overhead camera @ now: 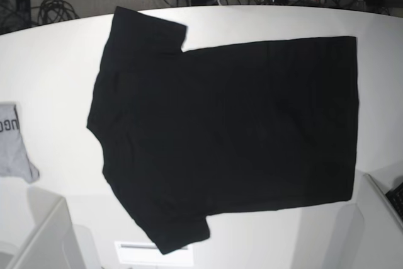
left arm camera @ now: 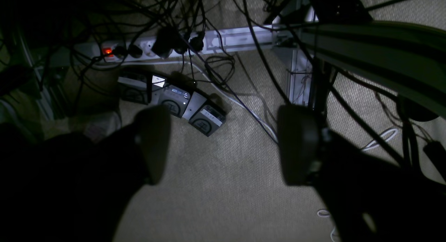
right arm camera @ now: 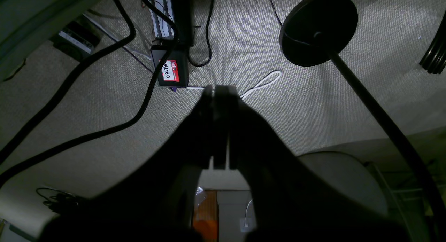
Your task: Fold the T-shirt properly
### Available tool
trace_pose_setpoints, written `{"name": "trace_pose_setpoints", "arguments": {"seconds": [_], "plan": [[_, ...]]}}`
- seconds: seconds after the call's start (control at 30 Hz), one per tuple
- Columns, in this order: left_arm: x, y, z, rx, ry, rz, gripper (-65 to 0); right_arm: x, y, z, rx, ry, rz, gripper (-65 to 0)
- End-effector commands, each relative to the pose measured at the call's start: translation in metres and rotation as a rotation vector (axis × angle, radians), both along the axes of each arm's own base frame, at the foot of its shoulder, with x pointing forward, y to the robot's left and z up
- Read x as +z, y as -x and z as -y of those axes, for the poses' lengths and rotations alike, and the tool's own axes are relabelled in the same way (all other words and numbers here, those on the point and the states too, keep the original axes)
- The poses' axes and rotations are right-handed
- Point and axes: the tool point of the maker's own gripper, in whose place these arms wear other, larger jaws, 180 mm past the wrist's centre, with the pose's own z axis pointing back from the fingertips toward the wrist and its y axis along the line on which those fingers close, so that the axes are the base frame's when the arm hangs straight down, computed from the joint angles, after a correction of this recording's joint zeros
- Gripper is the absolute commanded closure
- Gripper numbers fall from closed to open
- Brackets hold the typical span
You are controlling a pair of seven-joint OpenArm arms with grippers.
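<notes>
The black T-shirt (overhead camera: pixel 227 130) lies spread flat on the white table (overhead camera: pixel 50 61), plain side up, collar toward the left and hem toward the right. Both sleeves are spread out, one at the top left and one at the bottom. No print shows. It does not appear in either wrist view. My left gripper (left arm camera: pixel 226 144) is open and empty, hanging over the carpet floor beside the table. My right gripper (right arm camera: pixel 215 92) is shut on nothing, also over the carpet. Neither gripper shows in the base view.
A small grey garment (overhead camera: pixel 12 146) lies at the table's left edge. White arm parts (overhead camera: pixel 38 237) stand at the bottom corners. On the floor are a power strip (left arm camera: pixel 174 43), power bricks (left arm camera: pixel 174 101), many cables, a labelled black box (right arm camera: pixel 170 71) and a round stand base (right arm camera: pixel 318 28).
</notes>
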Motion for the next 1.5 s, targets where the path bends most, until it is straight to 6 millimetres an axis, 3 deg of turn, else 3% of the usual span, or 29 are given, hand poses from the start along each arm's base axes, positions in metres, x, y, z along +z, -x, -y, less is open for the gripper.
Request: {"name": "trace_pose_setpoints", "arguments": {"seconds": [0.0, 0.1, 0.27, 1.03, 1.13, 1.23, 1.47], "plan": [[0.001, 0.002, -0.003, 0.006, -0.008, 0.005, -37.5, 0.000, 0.000, 0.002, 0.002, -0.001, 0.003, 0.0], [0.001, 0.002, -0.004, 0.016, -0.009, 0.007, -26.3, 0.000, 0.000, 0.002, 0.003, -0.001, 0.004, 0.0], [0.001, 0.002, -0.002, -0.004, -0.008, 0.006, 0.0, 0.000, -0.002, 0.002, 0.003, -0.001, 0.009, 0.0], [0.001, 0.012, -0.004, -0.004, -0.009, -0.011, 0.0, 0.000, -0.004, 0.002, 0.006, -0.002, 0.014, 0.0], [0.001, 0.012, -0.004, -0.004, -0.009, -0.011, 0.0, 0.001, -0.012, 0.002, 0.007, -0.002, 0.041, 0.0], [0.002, 0.021, -0.003, -0.004, -0.009, -0.020, 0.0, 0.003, -0.013, 0.001, 0.008, -0.002, 0.069, 0.0], [0.012, 0.028, -0.022, -0.026, -0.033, 0.029, 0.0, 0.010, 0.006, 0.010, 0.007, 0.010, 0.090, 0.0]]}}
